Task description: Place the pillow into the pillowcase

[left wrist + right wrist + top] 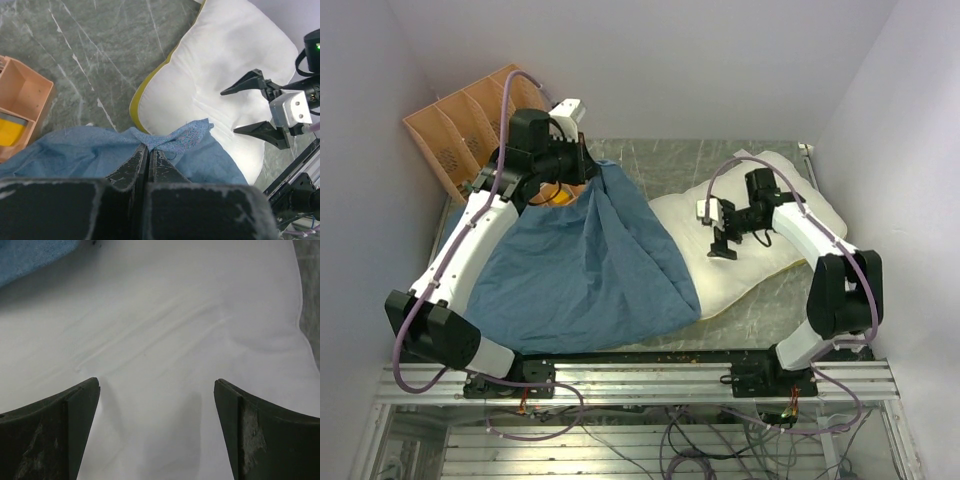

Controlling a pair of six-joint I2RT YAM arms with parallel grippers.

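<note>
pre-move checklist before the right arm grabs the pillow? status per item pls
1. Left gripper jaws shut on the pillowcase edge: ok, fabric is pinched between them and held up.
2. Right gripper jaws open: ok, nothing between them.
3. Right gripper over the pillow: ok, white fabric fills its wrist view. Contact: cannot tell.
4. Pillowcase opening faces the pillow: cannot tell, no opening is visible.
5. Pillow inside the pillowcase: not ok. It lies mostly bare on the table, with blue fabric overlapping its nearest end.
</note>
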